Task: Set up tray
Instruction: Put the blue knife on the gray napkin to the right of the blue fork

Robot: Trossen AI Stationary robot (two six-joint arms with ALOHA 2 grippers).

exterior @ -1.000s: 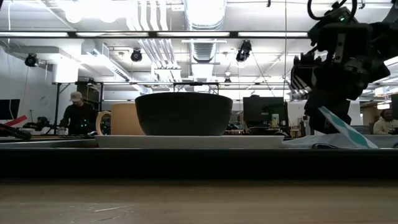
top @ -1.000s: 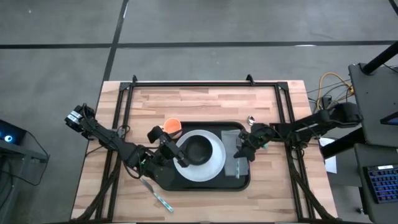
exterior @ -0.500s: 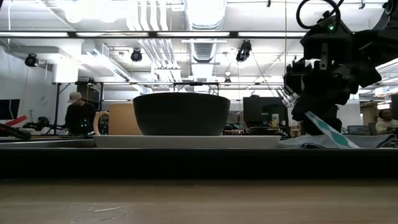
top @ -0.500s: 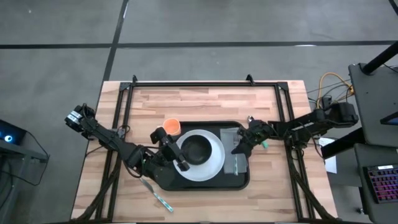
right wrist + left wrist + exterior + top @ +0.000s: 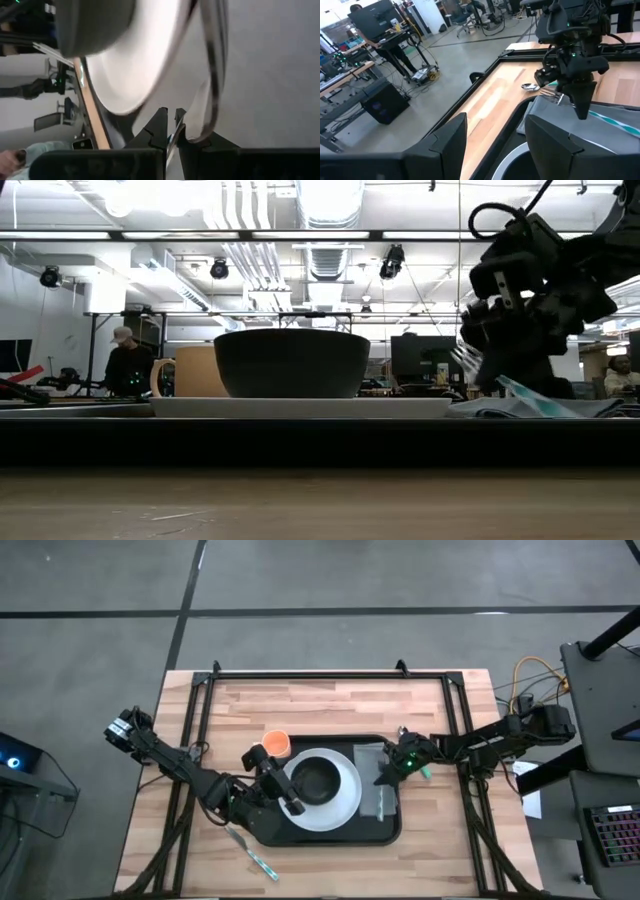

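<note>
The black tray (image 5: pixel 262 830) lies mid-table. It holds a white plate (image 5: pixel 346 806) with a black bowl (image 5: pixel 318 780), an orange cup (image 5: pixel 277 744) at its far left, and a grey napkin (image 5: pixel 386 804) along its right side. My right gripper (image 5: pixel 385 777) is over the napkin, shut on a fork with a teal-and-white striped handle (image 5: pixel 540 396). My left gripper (image 5: pixel 280 790) stands open by the plate's left rim, nothing between its fingers (image 5: pixel 455 140). My right gripper pinches the fork's thin handle (image 5: pixel 594 115) between its two shut fingers, coming from the table's right and slanting down. The tines (image 5: pixel 549 92) stick out on the far side. The striped handle slopes down onto the napkin (image 5: pixel 620 140).
A metal spoon (image 5: pixel 404 730) lies on the wood just beyond the tray's far right corner. Another striped utensil (image 5: pixel 255 855) lies on the table near the tray's near left corner. Black frame rails (image 5: pixel 195 730) run along the table's left, right and far sides.
My right gripper has rolled about its own axis and sunk a little over the napkin. The fork's striped handle, steeply slanted before, has tipped down nearly flat onto the napkin.
</note>
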